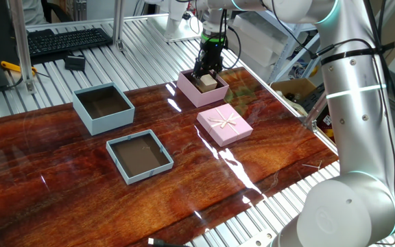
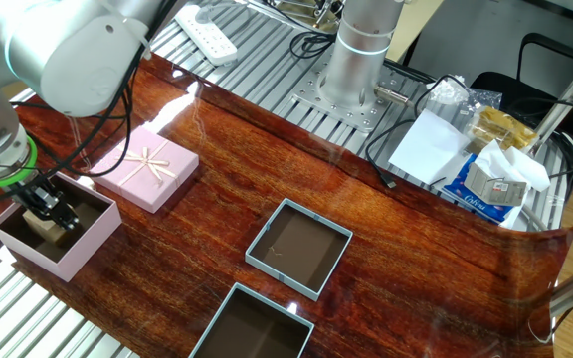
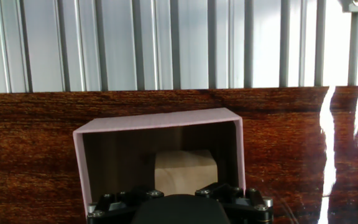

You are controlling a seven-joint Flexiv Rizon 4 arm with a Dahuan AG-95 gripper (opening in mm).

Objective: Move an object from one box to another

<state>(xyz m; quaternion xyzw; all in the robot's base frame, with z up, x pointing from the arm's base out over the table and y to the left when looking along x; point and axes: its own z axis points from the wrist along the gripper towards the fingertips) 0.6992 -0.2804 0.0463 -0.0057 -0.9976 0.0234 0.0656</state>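
one wooden cube (image 1: 208,82) in one pink box (image 1: 192,91), two blue-grey boxes, gripper (image 1: 207,73) fingers apart

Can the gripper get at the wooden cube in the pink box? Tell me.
Probably yes. The gripper hangs open, pointing down inside the pink box, right over the cube, with nothing between them.

Apart from the white lettering on a blue packet, no text, label, brand or number is legible in any view.
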